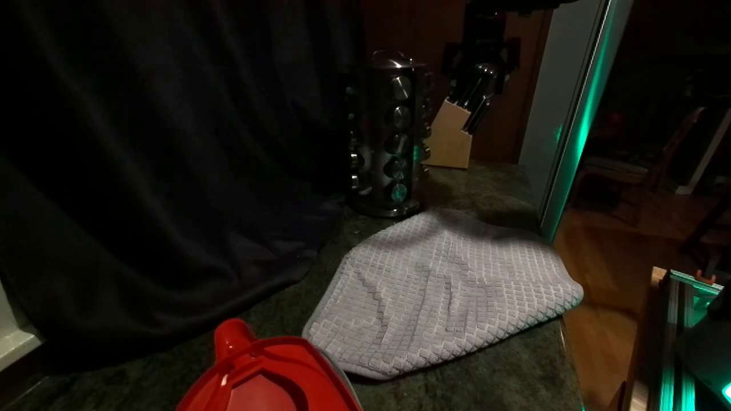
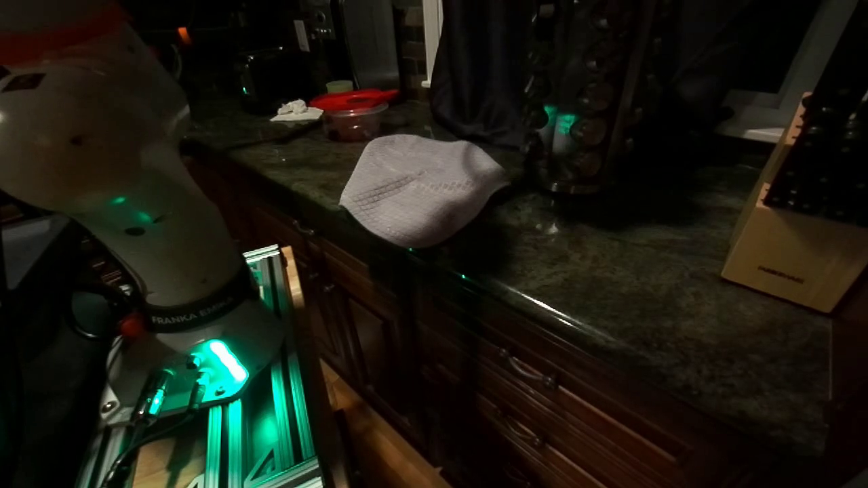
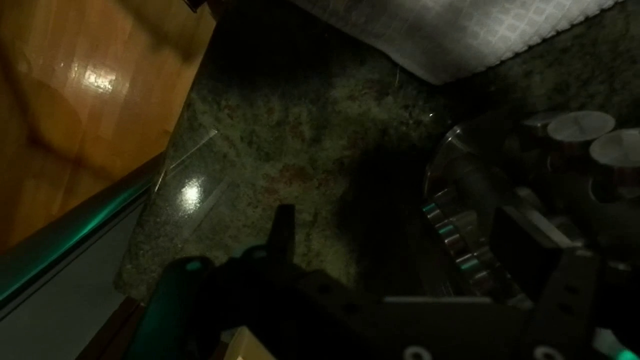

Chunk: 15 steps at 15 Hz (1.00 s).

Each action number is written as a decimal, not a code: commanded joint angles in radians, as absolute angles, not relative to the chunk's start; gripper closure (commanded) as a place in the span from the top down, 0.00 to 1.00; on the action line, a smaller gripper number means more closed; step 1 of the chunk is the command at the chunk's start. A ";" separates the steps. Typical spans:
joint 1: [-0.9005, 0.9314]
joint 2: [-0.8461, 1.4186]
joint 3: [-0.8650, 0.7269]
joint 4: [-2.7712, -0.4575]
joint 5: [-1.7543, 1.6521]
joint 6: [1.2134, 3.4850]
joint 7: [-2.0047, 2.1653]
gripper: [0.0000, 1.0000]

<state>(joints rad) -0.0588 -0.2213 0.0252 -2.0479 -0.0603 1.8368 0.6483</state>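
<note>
Red lid [image 1: 308, 371] foremost in an exterior view, then gray cloth [image 1: 445, 291] on the table [image 1: 491, 371]; farther back the tool [image 3: 395, 215] hangs by the knife block [image 1: 449, 137] and spice rack [image 1: 384, 137], jaws spread, contact unclear

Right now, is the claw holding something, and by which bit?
Nothing seems held: the claw is open, its jaws wide apart, close to the black knife handles.

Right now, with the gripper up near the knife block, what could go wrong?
The gripper might bump the dark knife handles and tip the knife block. A sideways swing could clip the spice rack standing close by. And in this dim light, the knife handles could be misjudged against the dark gripper.
</note>
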 commanded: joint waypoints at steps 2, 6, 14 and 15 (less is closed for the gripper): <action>-0.096 -0.168 -0.023 -1.971 0.042 1.752 0.701 1.00; -0.121 -0.127 -0.060 -1.930 0.110 1.703 0.749 1.00; -0.151 -0.072 -0.119 -1.871 0.241 1.677 0.830 1.00; -0.155 -0.067 -0.126 -1.869 0.264 1.679 0.839 1.00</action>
<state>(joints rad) -0.1442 -0.0942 -0.1058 -1.9052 0.1947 1.7163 0.8019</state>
